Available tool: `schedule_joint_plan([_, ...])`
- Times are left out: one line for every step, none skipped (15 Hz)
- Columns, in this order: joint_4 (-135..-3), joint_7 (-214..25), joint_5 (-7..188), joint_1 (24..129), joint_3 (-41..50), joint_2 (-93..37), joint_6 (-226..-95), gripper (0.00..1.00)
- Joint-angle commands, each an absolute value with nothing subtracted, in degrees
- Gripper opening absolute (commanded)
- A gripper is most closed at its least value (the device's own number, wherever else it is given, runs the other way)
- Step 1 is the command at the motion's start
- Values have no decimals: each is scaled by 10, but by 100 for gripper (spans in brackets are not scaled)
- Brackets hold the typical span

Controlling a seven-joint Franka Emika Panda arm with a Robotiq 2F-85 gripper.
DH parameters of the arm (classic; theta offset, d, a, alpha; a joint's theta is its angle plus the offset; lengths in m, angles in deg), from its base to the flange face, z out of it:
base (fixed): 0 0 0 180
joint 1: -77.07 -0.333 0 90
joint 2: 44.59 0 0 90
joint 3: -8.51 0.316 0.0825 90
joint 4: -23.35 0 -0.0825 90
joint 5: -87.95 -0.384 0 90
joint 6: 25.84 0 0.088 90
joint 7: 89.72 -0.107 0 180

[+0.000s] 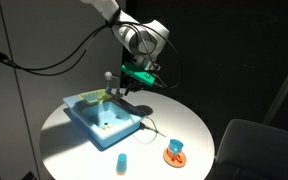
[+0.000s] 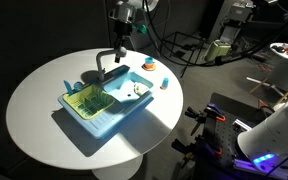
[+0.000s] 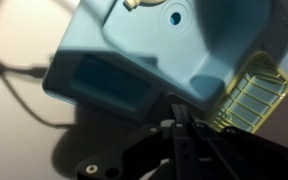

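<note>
The gripper is dark and blurry in the wrist view, but the fingers are shut and they haven't got anything. It hangs over one blue toy sink, which sits mid-table with one faucet and one yellow-green dish rack in it. Near the sink on the round white table are one small blue cup and one orange piece.

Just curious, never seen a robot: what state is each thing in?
Blue plastic toy sink: flat on the round white table.
Dark faucet: upright on sink.
Black robot gripper: hovering over the sink, jaws closed.
Small blue cup: upright on table.
Orange-and-blue toy: resting on table.
</note>
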State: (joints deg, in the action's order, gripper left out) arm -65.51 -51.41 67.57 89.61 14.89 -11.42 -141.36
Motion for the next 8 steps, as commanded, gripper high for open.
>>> schedule_joint_plan([-632,-480,647,908,162,-105,-1378,0])
schedule_joint_plan([-635,-474,642,907,162,-106,-1375,0])
schedule_joint_plan([-642,-468,638,907,162,-107,-1373,0])
schedule_joint_plan([-645,-464,635,906,160,-107,-1371,0])
schedule_joint_plan([-645,-461,633,906,159,-105,-1367,0])
schedule_joint_plan([-646,-460,632,906,158,-103,-1365,0])
schedule_joint_plan([-646,-458,632,906,157,-101,-1363,0])
schedule_joint_plan([-646,-457,632,906,157,-99,-1363,0])
